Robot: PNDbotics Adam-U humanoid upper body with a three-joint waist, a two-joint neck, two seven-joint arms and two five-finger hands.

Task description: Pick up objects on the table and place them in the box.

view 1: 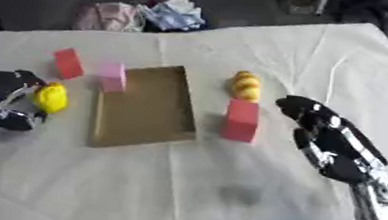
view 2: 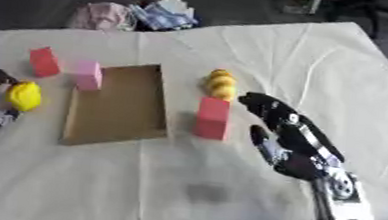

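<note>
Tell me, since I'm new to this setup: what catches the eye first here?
The brown box lies open at the middle of the white-clothed table, ringed by bright things. Right of it stands a red block, with the right robot hand open beside it. At the left edge the left robot hand curls round a yellow object.

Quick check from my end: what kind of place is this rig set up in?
Probably a lab or workshop test bench: a table under a creased white cloth, toy blocks around a shallow cardboard box, and crumpled clothes on the dark floor behind.
</note>
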